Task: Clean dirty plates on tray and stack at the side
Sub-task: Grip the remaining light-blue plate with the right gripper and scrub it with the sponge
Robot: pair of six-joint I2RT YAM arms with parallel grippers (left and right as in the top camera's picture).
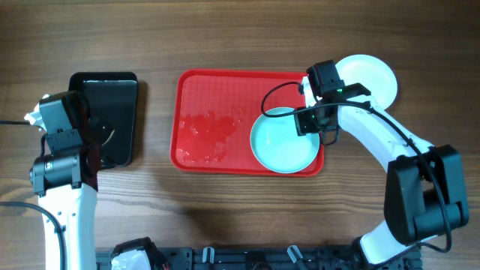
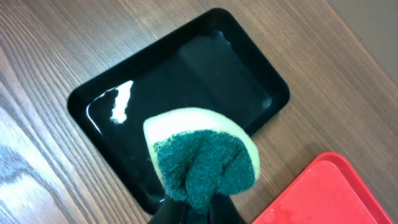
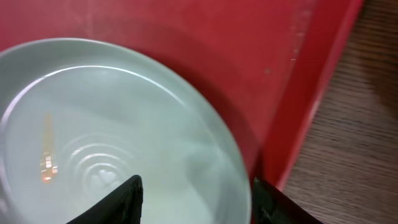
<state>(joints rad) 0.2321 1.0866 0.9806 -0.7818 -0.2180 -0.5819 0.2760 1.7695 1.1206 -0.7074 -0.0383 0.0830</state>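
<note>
A pale turquoise plate (image 1: 283, 140) lies at the right end of the red tray (image 1: 214, 94). A white plate (image 1: 371, 75) lies on the table beyond the tray's far right corner. No third plate shows. My right gripper (image 1: 315, 120) is open over the turquoise plate's right edge. In the right wrist view its fingers (image 3: 196, 199) stand either side of the plate (image 3: 112, 124) rim, next to the tray wall (image 3: 311, 93). My left gripper (image 2: 199, 211) is shut on a yellow-and-green sponge (image 2: 202, 155), held above the black tray (image 2: 186, 68).
The black glossy tray (image 1: 112, 94) lies left of the red tray, with my left arm (image 1: 60, 142) beside it. Wet smears (image 1: 210, 131) mark the red tray's left half. The red tray's corner (image 2: 323, 193) shows in the left wrist view.
</note>
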